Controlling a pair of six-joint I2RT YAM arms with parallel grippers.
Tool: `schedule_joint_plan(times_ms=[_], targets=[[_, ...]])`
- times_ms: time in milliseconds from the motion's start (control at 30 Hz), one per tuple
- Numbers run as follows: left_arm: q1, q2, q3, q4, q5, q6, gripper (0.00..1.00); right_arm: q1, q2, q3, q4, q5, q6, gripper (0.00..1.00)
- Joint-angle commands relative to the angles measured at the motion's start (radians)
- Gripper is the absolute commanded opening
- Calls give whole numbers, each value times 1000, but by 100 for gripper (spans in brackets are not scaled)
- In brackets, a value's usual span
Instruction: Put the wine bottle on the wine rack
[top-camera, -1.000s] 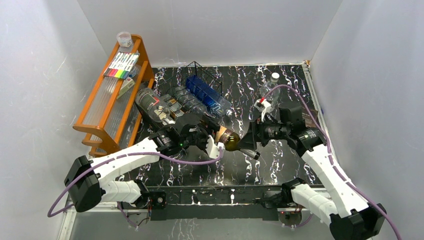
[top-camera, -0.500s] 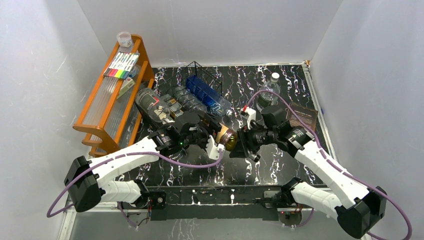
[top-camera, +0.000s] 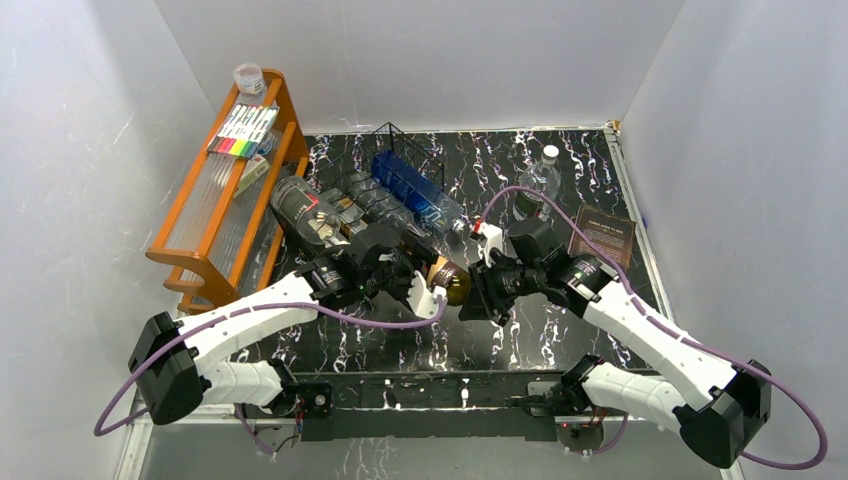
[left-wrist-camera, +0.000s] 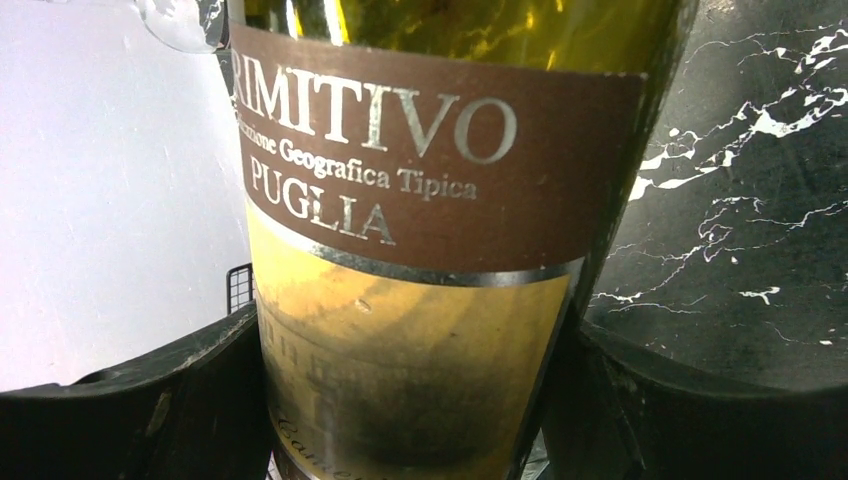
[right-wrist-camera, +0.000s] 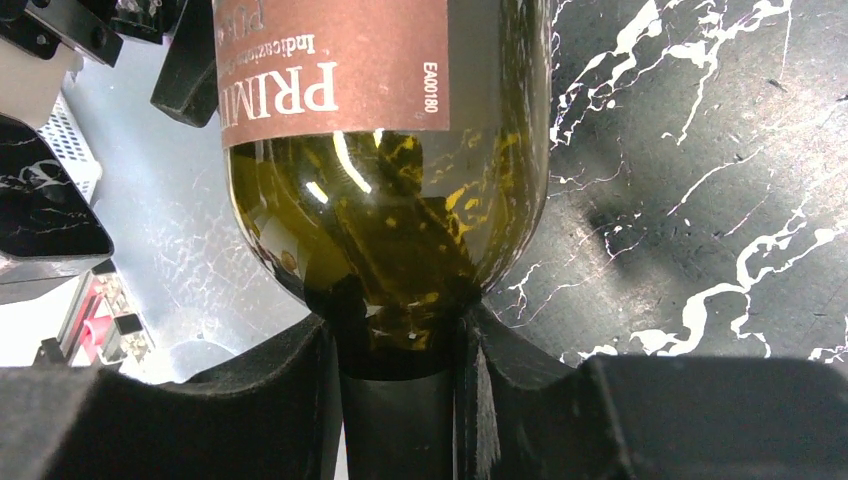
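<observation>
**Jaws grip both ends**

On the left gripper (left-wrist-camera: 420, 400) the jaws stand part-open, pressed on the labelled body of the wine bottle (top-camera: 452, 281), which lies crosswise between the arms over the table's (top-camera: 560, 330) near middle. On the right gripper (right-wrist-camera: 400, 400) they pinch tight on its neck. Judged from here, one arm should release only once the other's hold is firm, then carry it rearward to the wine rack (top-camera: 388, 140).

Green wine bottle (top-camera: 453, 281), brown label, lying horizontal; black wire wine rack (top-camera: 398, 140) behind it, apart
</observation>
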Motion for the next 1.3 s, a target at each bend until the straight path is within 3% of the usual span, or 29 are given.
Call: schedule_joint_plan(times_ms=[0,67,133,233,267,300,733,1000,1033,1067,1167,1267], targets=[[-19,-53,101,143,92,-102,0,10,-3,-14,118,74,21,3],[-19,-47,112,126,90,-134,4,10,-12,-14,122,96,28,0],[-18,-30,133,88,85,-173,19,12,-31,-15,130,130,34,0],[-18,-8,140,41,65,-218,58,14,-67,-21,148,186,46,0],[-17,-4,130,39,58,-230,85,14,-81,-24,157,196,48,0],[-18,-2,117,40,51,-237,97,14,-97,-28,169,206,54,0],[-15,-72,6,205,-48,-377,98,14,-188,-53,140,412,90,0],[-14,-167,28,316,-241,-749,98,14,-237,-61,196,454,88,0],[-13,-181,49,309,-279,-808,98,14,-238,-58,210,453,85,0],[-13,-181,212,151,-462,-1063,98,13,-218,-41,268,430,74,0],[-13,-165,352,-20,-496,-1174,98,13,-185,-23,328,394,70,0],[-14,-205,380,-68,-473,-1224,98,14,-132,2,371,362,72,0]])
